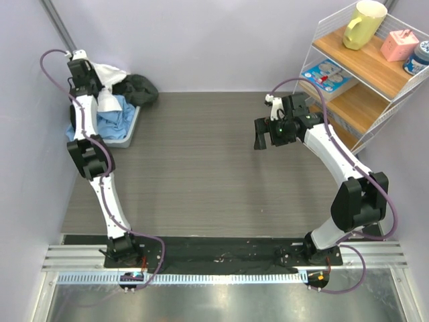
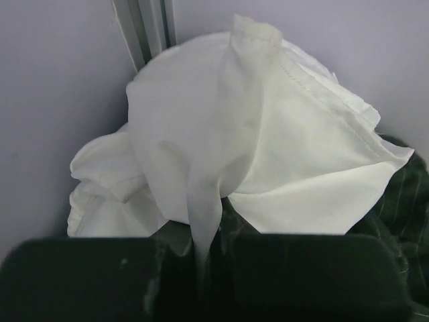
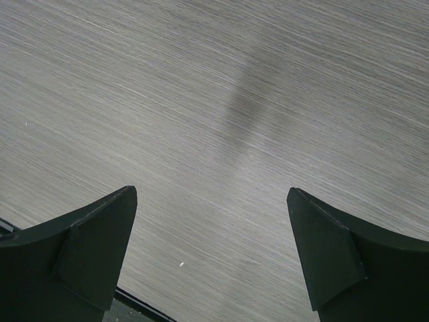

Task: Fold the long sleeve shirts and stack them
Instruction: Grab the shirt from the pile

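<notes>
Nearest, my left end effector (image 2: pixel 201 251) was clenched on the white shirt (image 2: pixel 255 134), bunched at its 12 o'clock in the bin (image 1: pixel 127 137) at the desk's (image 1: pixel 214 181) 10 o'clock. My right end effector (image 3: pixel 211 194) hung released near 2 o'clock, well apart; left was nearer.

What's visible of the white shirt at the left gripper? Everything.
The white shirt is thin, soft-looking cloth, crumpled, stitched hem showing. A fold narrows into the closed left gripper, which pinches it. It lies in the far-left corner, over a blue garment in a grey bin, beside a dark garment.
</notes>
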`<state>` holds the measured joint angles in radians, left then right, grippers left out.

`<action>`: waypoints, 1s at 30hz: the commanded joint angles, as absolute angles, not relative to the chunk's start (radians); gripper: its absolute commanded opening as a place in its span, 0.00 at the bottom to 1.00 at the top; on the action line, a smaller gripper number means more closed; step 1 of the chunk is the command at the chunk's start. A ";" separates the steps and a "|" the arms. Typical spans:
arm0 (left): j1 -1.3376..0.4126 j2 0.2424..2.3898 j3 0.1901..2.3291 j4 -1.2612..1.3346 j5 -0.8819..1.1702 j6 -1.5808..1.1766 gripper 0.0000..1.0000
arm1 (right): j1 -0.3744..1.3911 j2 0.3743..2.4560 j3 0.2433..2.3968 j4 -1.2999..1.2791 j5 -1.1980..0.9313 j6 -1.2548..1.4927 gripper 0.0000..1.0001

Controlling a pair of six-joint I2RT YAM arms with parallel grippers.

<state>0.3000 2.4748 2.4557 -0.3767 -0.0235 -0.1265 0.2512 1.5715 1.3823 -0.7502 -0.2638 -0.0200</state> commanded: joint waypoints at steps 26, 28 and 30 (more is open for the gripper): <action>0.218 2.129 2.472 -0.150 -0.061 -0.227 0.00 | 0.250 1.523 1.397 -0.735 -0.308 -0.017 1.00; 0.204 2.112 2.494 -0.123 -0.075 -0.232 0.00 | 0.250 1.520 1.397 -0.733 -0.314 -0.014 1.00; 0.192 2.071 2.502 -0.082 -0.078 -0.227 0.00 | 0.249 1.516 1.394 -0.729 -0.314 -0.012 1.00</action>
